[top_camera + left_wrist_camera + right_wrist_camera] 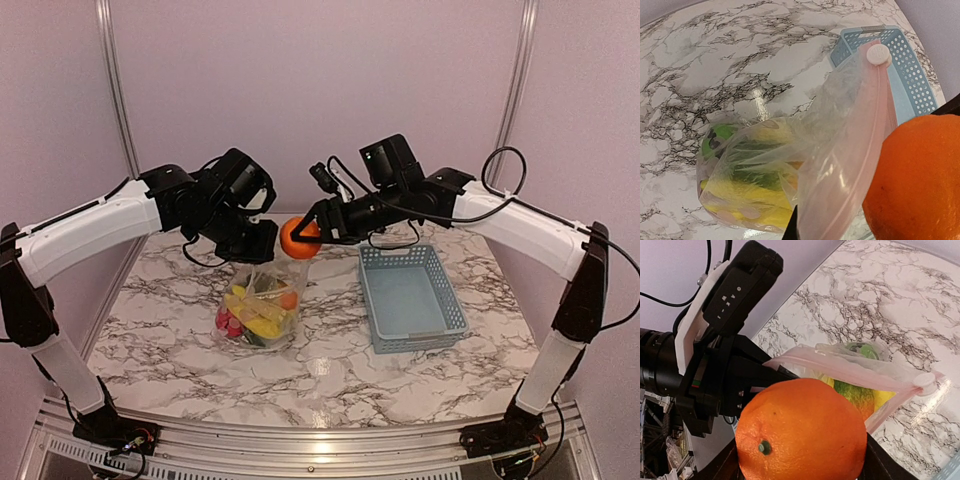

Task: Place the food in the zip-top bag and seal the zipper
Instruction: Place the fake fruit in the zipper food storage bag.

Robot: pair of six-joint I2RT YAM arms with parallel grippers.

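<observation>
The clear zip-top bag (262,305) stands on the marble table, holding yellow bananas, green and red food. My left gripper (262,243) is shut on the bag's upper mouth edge and holds it up. The pinkish zipper (871,130) runs along the mouth to a white slider (878,53). My right gripper (303,236) is shut on an orange (296,238), held just above the bag's mouth. In the right wrist view the orange (801,430) fills the jaws, with the zipper (850,371) and bag mouth right behind it. In the left wrist view the orange (917,180) sits beside the zipper.
A grey-blue slotted basket (410,296) stands to the right of the bag, with nothing showing inside it. It also shows in the left wrist view (912,75). Lilac walls with metal posts enclose the back and sides.
</observation>
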